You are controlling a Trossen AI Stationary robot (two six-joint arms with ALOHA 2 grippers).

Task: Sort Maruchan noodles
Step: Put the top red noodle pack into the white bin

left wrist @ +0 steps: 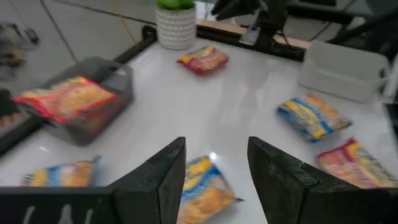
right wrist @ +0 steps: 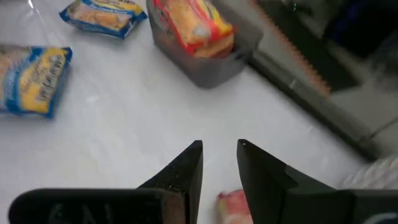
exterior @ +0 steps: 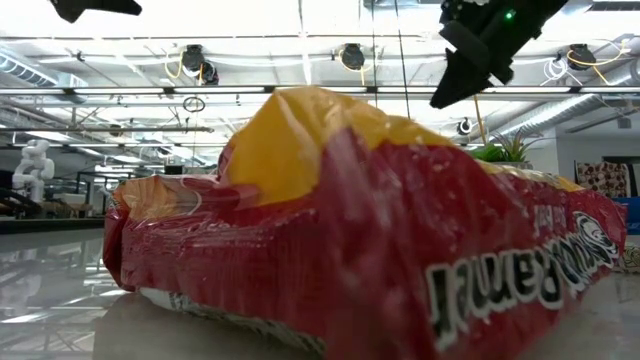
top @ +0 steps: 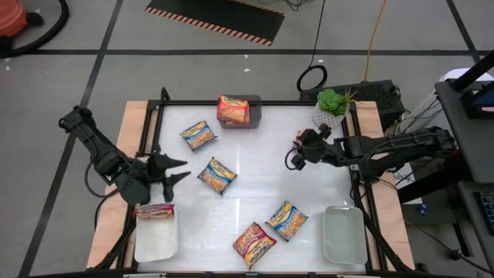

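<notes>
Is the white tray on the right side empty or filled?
Empty: the right white tray shows only its bare bottom, no packets.

Our left gripper hovers over the table's left side, fingers spread apart and empty. Our right gripper hangs over the right half, arm stretched inward, fingers slightly parted, holding nothing.

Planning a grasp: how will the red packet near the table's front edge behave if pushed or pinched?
The red packet lies flat on the glossy table, so a push would probably slide it. Its shiny wrapper looks crinkly, likely yielding and slippery when pinched. It seems light and won't roll.
</notes>
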